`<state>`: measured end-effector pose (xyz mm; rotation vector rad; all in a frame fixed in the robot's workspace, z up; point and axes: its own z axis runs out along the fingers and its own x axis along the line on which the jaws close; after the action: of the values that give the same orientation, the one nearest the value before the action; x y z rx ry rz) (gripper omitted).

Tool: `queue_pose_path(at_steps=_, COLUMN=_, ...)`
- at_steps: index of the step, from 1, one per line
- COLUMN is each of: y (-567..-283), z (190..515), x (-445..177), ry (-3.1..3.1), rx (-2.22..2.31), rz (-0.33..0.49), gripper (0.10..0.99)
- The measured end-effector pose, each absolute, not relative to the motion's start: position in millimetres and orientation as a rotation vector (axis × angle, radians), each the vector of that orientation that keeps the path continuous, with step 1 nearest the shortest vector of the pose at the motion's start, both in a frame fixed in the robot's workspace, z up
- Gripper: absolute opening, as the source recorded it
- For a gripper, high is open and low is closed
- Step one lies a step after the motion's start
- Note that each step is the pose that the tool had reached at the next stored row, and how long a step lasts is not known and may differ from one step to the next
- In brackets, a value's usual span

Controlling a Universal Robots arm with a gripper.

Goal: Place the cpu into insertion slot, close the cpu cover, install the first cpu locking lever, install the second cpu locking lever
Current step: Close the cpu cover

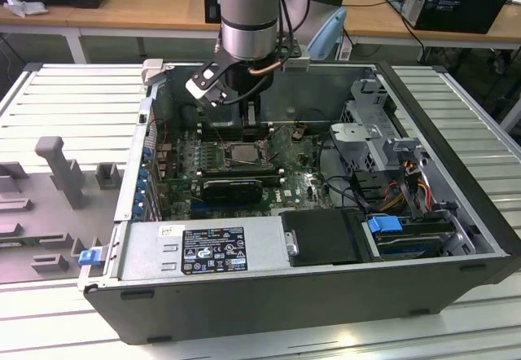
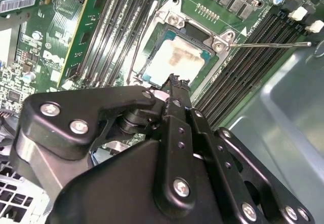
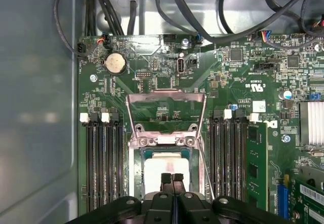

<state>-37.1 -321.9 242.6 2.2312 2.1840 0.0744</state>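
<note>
Cpu [image 3: 157, 171] sits in the insertion slot [image 3: 164, 142], so step one looks done; the cpu cover [image 3: 165, 98] stands flipped open beside the slot, one locking lever [image 2: 268, 44] swung free. Gripper [image 3: 172, 179] hovers over the slot, jaws pressed together, empty. Round the slot: open computer case [image 1: 244, 295], slatted grey table [image 1: 73, 99], wooden desks [image 1: 138, 6] behind.

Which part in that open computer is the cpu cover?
Look at the green motherboard inside the open case. Between the black memory slots sits the pale square cpu; the cpu cover is hinged beside it. It's the thin metal frame flipped open, green board showing through its square window.
</note>
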Motion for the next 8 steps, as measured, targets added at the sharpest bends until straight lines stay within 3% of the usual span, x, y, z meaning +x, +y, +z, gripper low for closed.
queue_pose_path(at_steps=8, y=-321.9, z=246.4, x=-37.1, ry=2.183, rx=2.231, rz=0.074, gripper=0.106)
